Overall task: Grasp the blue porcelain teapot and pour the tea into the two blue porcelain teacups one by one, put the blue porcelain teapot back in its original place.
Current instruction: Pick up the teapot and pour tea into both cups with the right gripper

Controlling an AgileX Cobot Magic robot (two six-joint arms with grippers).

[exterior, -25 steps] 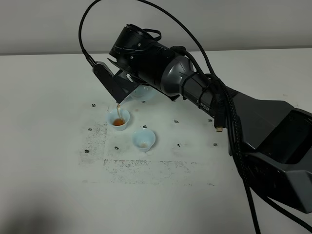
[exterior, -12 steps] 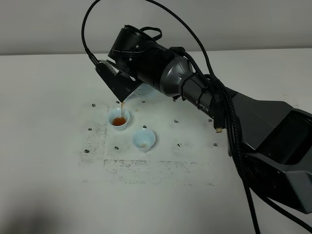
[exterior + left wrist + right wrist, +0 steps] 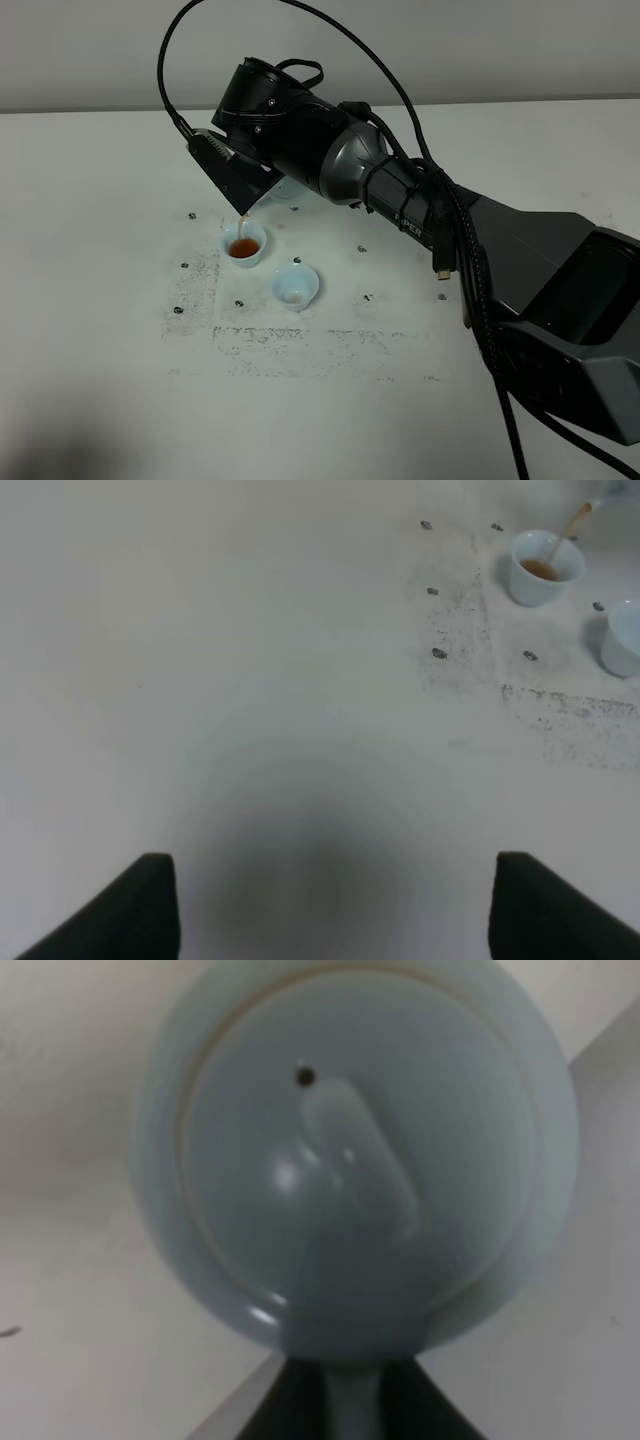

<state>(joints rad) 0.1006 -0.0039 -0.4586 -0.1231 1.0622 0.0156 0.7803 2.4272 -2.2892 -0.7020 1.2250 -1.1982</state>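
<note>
Now we are filling the first of the two cups. The nearer teacup [image 3: 296, 285] seems empty, though it is small in the high view, so we judge that it comes next. Just behind it, the farther teacup [image 3: 244, 246] holds amber tea, and a thin stream [image 3: 241, 224] falls into it from the blue porcelain teapot [image 3: 355, 1160], which hangs tilted above it. The right gripper [image 3: 352, 1412] is pressed together on the handle [image 3: 348, 1388]. We should level the pot gently before the tea reaches the rim, then shift to the nearer cup.

The left gripper [image 3: 335, 905] is spread and holds nothing, well apart from the cups.

Both cups are glossy, pale blue and flared. The pot is round and smooth, with a knobbed lid [image 3: 240, 1100]. The white table [image 3: 100, 350] is matte, with dark specks.
</note>
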